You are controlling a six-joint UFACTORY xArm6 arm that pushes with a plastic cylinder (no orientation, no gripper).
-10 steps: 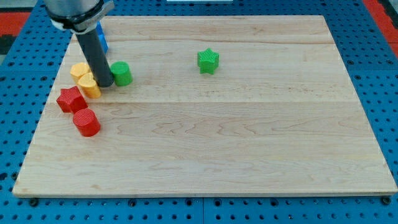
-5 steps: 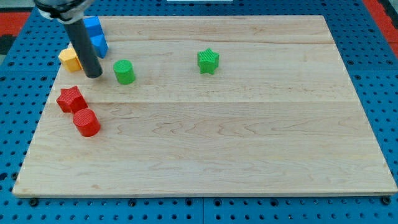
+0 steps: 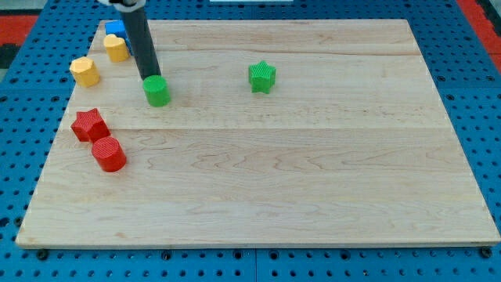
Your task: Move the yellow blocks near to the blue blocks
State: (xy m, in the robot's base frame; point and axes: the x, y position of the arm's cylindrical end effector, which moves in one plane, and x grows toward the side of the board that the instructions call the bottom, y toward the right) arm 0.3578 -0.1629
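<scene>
Two yellow blocks lie at the board's upper left. One yellow block sits against a blue block at the top edge. The other yellow block lies lower and further left, apart from it. My tip is just above the green cylinder, to the right of both yellow blocks. The rod rises up and left and hides whatever lies behind it beside the blue block.
A green star lies near the top middle. A red star and a red cylinder lie at the left. The wooden board rests on a blue pegboard.
My tip moved up and right, from beside the yellow blocks to above the green cylinder. One yellow block has shifted up against the blue block; the other has shifted slightly left and up.
</scene>
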